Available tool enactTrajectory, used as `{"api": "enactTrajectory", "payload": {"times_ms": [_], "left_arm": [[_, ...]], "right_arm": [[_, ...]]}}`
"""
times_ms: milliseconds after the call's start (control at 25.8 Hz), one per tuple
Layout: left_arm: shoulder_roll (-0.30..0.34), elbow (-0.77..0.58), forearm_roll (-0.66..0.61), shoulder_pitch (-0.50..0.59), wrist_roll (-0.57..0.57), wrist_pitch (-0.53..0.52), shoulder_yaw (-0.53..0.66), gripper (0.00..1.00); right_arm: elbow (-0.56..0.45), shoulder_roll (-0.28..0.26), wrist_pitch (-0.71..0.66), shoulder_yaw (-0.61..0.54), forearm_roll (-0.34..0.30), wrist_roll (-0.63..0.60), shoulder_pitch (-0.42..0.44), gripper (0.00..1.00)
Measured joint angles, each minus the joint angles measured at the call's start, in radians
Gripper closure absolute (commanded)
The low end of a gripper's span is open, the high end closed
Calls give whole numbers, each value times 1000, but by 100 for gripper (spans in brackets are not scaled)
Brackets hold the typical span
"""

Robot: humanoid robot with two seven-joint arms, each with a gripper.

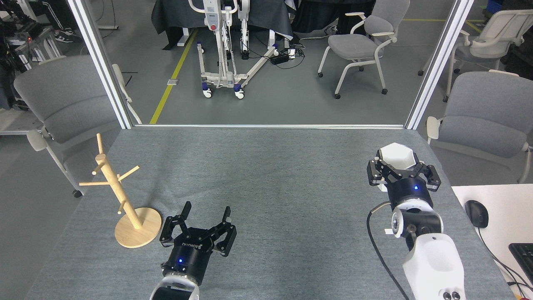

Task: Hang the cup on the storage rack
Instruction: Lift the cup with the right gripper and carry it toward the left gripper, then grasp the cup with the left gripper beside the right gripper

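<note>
Evidently ready for carrying, the small white hexagonal cup (397, 156) sits clamped rim-up in the right claw (399, 168) above the grey tabletop (270, 175), well apart from the light wooden peg rack (120, 196) beside the spread-open left claw (205, 213).

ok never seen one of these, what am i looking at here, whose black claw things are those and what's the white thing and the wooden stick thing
This single picture is taken from a humanoid robot's own head, looking forward and down at a grey table. The two black claws are the robot's own grippers at the ends of its arms. The left gripper is open and empty, beside the storage rack, a wooden mug tree with a round base and upward-angled pegs, all bare. The right gripper is shut on the cup, a small white faceted cup with its opening showing. The job is to hang that cup on a peg, which is not yet done. Beyond the table are office chairs and floor.
</note>
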Motion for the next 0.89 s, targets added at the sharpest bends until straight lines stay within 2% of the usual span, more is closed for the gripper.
{"api": "enactTrajectory", "payload": {"times_ms": [194, 348, 465, 658, 890], "left_arm": [[20, -18, -29, 7, 1, -125, -80, 1], [30, -27, -113, -26, -8, -168, -162, 1], [31, -9, -147, -94, -24, -181, -215, 1], [27, 44, -160, -216, -44, -233, -244, 1], [23, 142, -162, -296, -50, -334, -250, 1]], "right_arm": [[-191, 29, 314, 215, 32, 156, -37, 53], [-223, 57, 551, 403, 102, 221, -73, 53], [-220, 88, 678, 515, 156, 268, -82, 53], [-202, 127, 755, 610, 240, 356, -84, 54], [-187, 152, 766, 639, 260, 421, -87, 53]]}}
